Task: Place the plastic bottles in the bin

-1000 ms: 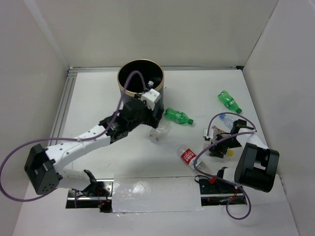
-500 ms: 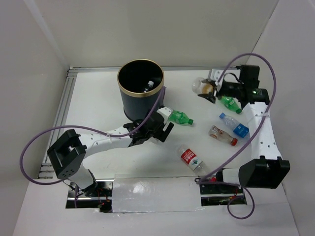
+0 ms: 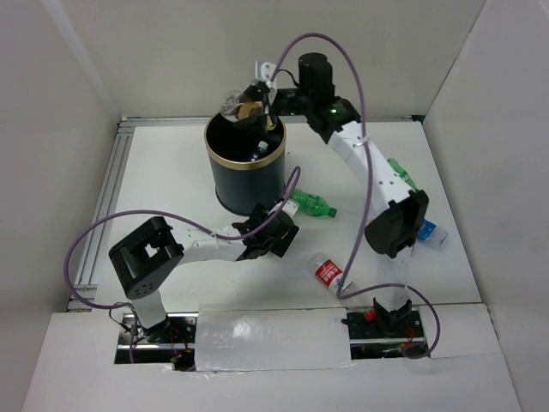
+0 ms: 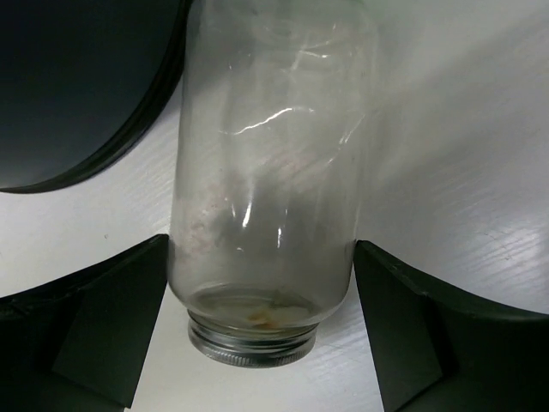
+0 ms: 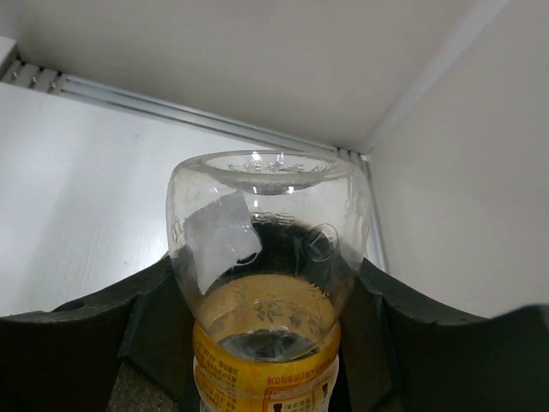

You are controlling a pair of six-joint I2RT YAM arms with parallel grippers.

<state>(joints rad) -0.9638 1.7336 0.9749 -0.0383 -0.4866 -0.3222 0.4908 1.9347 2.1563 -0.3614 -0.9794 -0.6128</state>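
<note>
The dark bin [image 3: 244, 176] with a gold rim stands at the back middle. My right gripper [image 3: 256, 106] is around a clear bottle with a yellow label [image 3: 233, 105], also in the right wrist view [image 5: 268, 283], and holds it over the bin's far rim. My left gripper [image 3: 271, 233] is low on the table beside the bin's base [image 4: 77, 86]. Its fingers [image 4: 111, 335] are open on both sides of a clear capless bottle [image 4: 266, 189] lying there. A green bottle [image 3: 310, 204], a red-label bottle [image 3: 329, 275], a second green bottle [image 3: 400, 174] and a blue-label bottle [image 3: 431, 233] lie on the table.
A small bottle [image 3: 260, 153] lies inside the bin. White walls enclose the table on three sides, with a metal rail [image 3: 103, 197] along the left. The right arm's links [image 3: 377, 180] stretch across the table's right half.
My right arm has swung from the right to above the bin, carrying the yellow-label bottle. My left gripper has stayed by the clear bottle beside the bin.
</note>
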